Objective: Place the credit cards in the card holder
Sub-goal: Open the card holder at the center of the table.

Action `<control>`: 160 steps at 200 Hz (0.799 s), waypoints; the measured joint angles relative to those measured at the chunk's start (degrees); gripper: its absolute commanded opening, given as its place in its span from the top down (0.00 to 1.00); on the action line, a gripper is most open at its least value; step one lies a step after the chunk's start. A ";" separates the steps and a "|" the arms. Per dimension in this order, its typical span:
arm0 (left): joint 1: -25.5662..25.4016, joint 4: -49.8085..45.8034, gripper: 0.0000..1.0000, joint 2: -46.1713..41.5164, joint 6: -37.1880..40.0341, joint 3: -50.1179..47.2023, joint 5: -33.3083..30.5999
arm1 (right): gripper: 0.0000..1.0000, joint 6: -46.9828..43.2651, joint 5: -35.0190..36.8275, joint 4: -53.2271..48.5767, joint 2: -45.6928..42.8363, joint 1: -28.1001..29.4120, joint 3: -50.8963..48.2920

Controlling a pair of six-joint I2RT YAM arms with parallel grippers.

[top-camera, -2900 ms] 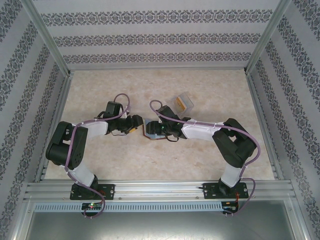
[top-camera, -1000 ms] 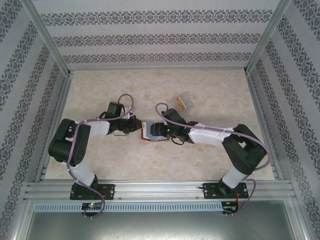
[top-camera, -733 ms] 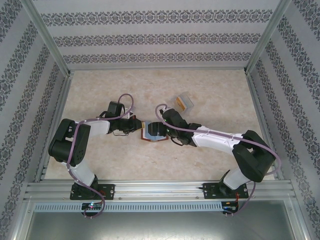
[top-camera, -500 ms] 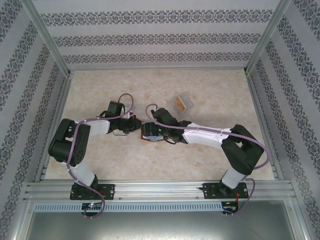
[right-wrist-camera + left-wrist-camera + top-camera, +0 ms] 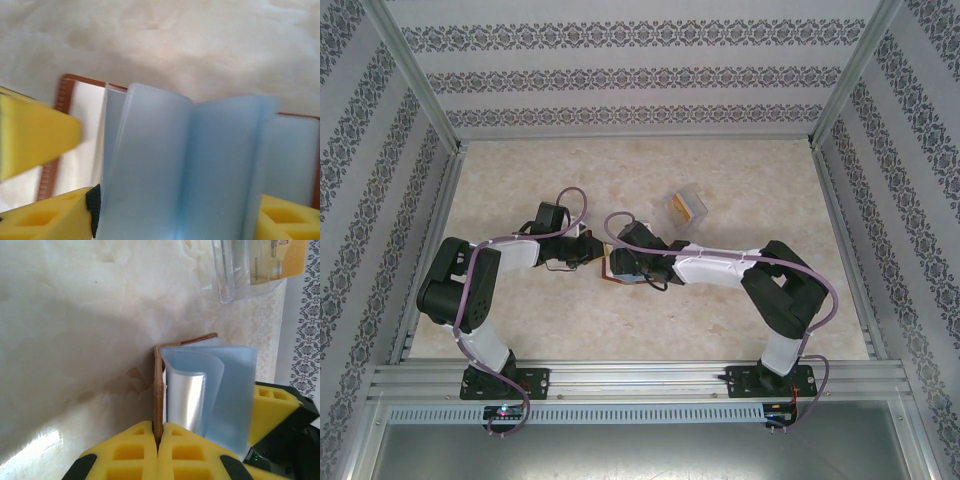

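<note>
The card holder (image 5: 614, 271) lies open mid-table, brown leather with blue-grey sleeves (image 5: 220, 390). My left gripper (image 5: 159, 440) is shut on the edge of its brown cover (image 5: 159, 385) and shows from above as well (image 5: 590, 250). My right gripper (image 5: 175, 227) hangs over the sleeves (image 5: 190, 165), one yellow finger (image 5: 45, 220) at each side and the jaws wide apart. It sits right beside the left gripper in the top view (image 5: 625, 262). An orange credit card (image 5: 280, 257) stands in the clear plastic box (image 5: 686, 207).
The clear plastic box (image 5: 240, 270) stands behind and to the right of the card holder, a short way off. Aluminium rails and patterned walls (image 5: 640, 75) enclose the marble table (image 5: 520, 180).
The right gripper has moved left across the card holder, closer to the left gripper. The left arm has hardly moved, but its gripper has shut on the cover.
</note>
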 measured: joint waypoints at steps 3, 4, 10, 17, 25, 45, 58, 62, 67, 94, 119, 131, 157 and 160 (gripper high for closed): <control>0.00 0.02 1.00 0.00 0.00 0.02 -0.02 | 0.33 0.22 0.26 -0.13 -0.17 -0.22 -0.33; 0.00 0.02 1.00 0.00 -0.02 0.04 -0.02 | 0.33 0.26 0.35 -0.13 -0.24 -0.35 -0.50; 0.00 -0.02 1.00 0.00 -0.13 0.15 -0.02 | 0.33 0.66 0.61 -0.24 -0.63 -0.74 -1.27; 0.02 -0.09 1.00 0.00 -0.15 0.31 -0.04 | 0.33 1.09 0.76 -0.35 -1.25 -1.29 -2.27; 0.00 -0.17 1.00 0.00 -0.15 0.44 -0.02 | 0.33 1.70 0.81 -0.37 -2.08 -2.12 -3.56; 0.00 -0.35 1.00 0.00 -0.15 0.63 -0.24 | 0.33 2.58 0.48 -0.46 -3.85 -4.22 -5.90; 0.02 -0.35 1.00 0.00 -0.20 0.63 -0.42 | 0.33 2.99 -0.28 -0.35 -3.91 -5.27 -6.14; 0.02 -0.35 1.00 0.00 -0.20 0.63 -0.44 | 0.33 3.02 -0.52 -0.33 -3.89 -5.57 -6.16; 0.02 -0.35 1.00 0.00 -0.20 0.63 -0.42 | 0.32 3.02 -0.81 -0.33 -3.89 -5.77 -6.19; 0.02 -0.35 0.97 0.02 -0.63 0.63 -0.44 | 0.29 2.99 -2.64 -0.17 -3.58 -5.95 -6.01; 0.02 -0.35 0.83 0.02 -0.98 0.66 -0.42 | 0.23 2.40 -4.33 -1.51 -1.81 -5.95 -3.67; 0.02 -0.35 0.77 0.02 -1.03 0.66 -0.44 | 0.20 1.90 -5.49 -1.77 -0.85 -5.95 -2.25; 0.02 -0.31 0.69 0.02 -1.64 0.66 -0.39 | 0.13 0.39 -7.26 -2.95 0.90 -5.46 0.44; 0.02 -0.28 0.65 0.02 -1.88 0.66 -0.39 | 0.12 0.13 -7.26 -3.30 1.07 -5.31 0.76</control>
